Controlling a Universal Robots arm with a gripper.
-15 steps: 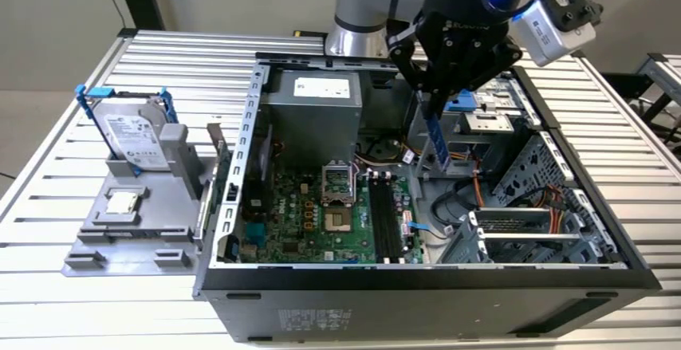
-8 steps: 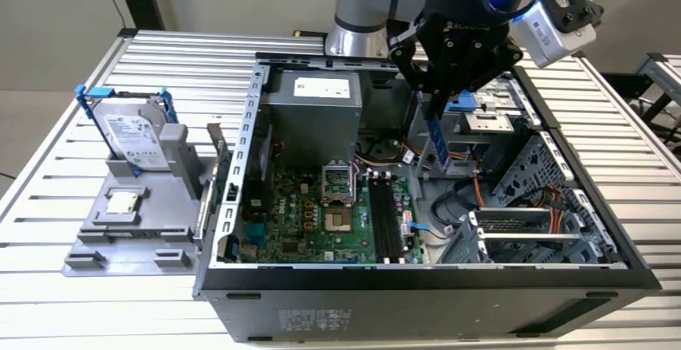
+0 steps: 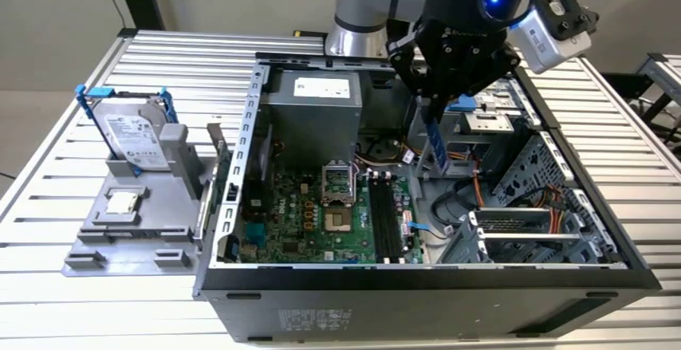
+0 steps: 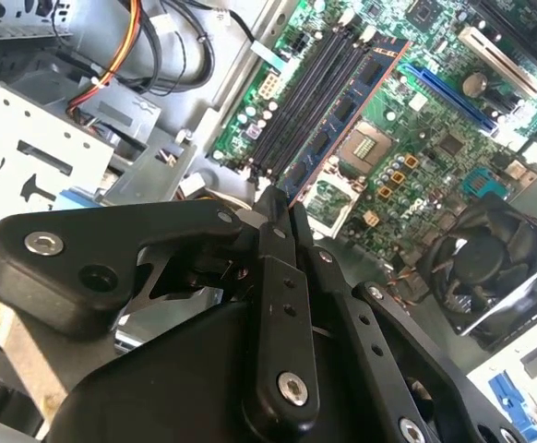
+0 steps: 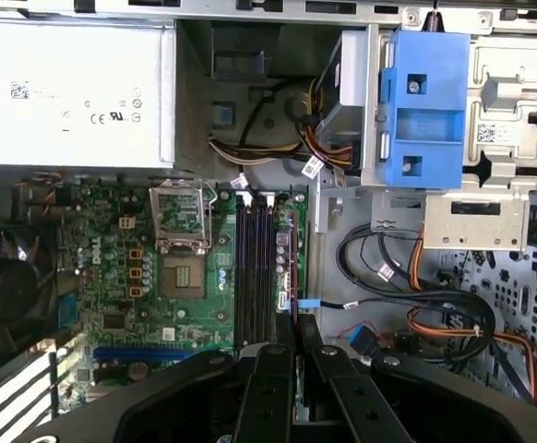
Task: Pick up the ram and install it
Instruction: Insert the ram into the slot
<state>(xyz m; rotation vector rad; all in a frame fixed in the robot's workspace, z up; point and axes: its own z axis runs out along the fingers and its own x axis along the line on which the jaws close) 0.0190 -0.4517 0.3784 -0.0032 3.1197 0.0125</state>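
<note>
gripper (image 3: pixel 433 99) fingers pinch the ram (image 3: pixel 434 139), which hangs upright inside the open PC case (image 3: pixel 426 286), above the black DIMM slots (image 3: pixel 388 222). Pickup done; ram not yet seated.

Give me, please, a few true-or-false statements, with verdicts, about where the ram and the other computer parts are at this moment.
1. The jaws are shut on the ram. True.
2. The ram is seated in the motherboard. False: it hangs upright from the jaws, clear of the black slots.
3. The hard drive stands on the grey tray, outside the computer case, at the exterior view's left. True.
4. The small part next to the drive lies inside the case. False: the silver chip lies on the grey tray, in front of the hard drive.
</note>
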